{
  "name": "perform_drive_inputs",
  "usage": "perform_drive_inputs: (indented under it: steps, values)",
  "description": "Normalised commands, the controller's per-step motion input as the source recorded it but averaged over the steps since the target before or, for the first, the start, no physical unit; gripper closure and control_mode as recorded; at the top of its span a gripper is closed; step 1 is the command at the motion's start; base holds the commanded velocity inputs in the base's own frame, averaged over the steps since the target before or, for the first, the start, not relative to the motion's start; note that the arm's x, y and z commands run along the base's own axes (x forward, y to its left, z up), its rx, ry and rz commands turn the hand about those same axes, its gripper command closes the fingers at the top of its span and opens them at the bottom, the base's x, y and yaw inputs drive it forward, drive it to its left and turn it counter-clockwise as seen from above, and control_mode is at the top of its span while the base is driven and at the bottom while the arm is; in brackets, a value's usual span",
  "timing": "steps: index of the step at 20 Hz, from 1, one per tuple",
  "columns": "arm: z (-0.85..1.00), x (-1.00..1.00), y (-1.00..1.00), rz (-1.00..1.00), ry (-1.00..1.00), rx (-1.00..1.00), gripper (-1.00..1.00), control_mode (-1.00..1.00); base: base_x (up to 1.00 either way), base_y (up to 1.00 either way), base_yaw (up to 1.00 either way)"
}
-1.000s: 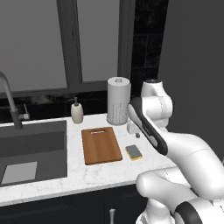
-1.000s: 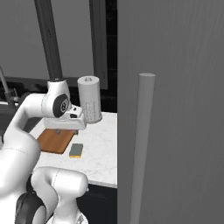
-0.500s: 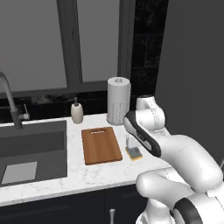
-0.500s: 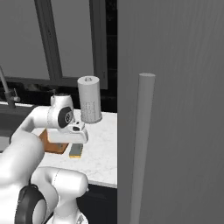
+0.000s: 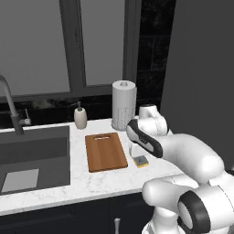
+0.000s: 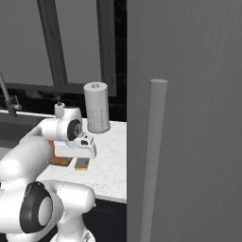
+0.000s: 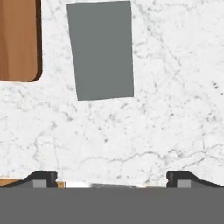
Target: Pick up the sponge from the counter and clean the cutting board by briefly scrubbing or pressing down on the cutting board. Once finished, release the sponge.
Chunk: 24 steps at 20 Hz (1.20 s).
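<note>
The sponge sits flat on the white worktop, just off the board's 3 o'clock long edge, near the board's front corner, not touching it. In the hand view the grey top of the sponge lies at 12 o'clock, with a rounded corner of the board at 10 o'clock and a thin strip of marble between them.

The fingers hang low over the worktop just short of the sponge, tips spread wide with nothing between them, so released and empty. In the left base view the arm's forearm hides most of the hand, and only the sponge's front end peeks out under it.

Room to move: bare marble from the sponge toward the front edge and off to 3 o'clock until the worktop ends by the dark tall panel. Behind the sponge at 12 o'clock stands the paper towel roll, upright, well apart. A soap bottle is at 11 o'clock of the board, and the sink with its tap lies past the board at 9 o'clock. A pale mat lies in the sink.
</note>
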Motion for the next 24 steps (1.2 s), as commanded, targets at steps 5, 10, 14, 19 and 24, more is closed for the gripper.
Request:
perform_drive_inputs:
  steps: [5,10,14,19,24]
  values:
    - [-0.21,0.54,0.04,-0.01,0.09,0.00,-1.00,-1.00,0.00,0.00,0.00]
    - [-0.36,0.36,0.03,-0.01,0.04,0.00,-1.00,-1.00,0.00,0.00,0.00]
    - [-0.35,0.03,0.00,-0.01,0.00,0.00,-1.00,-1.00,0.00,0.00,0.00]
    - [-0.31,0.05,0.02,-0.01,0.00,0.00,-1.00,-1.00,0.00,0.00,0.00]
    - [-0.10,0.02,0.02,0.00,-0.07,0.00,-1.00,-1.00,0.00,0.00,0.00]
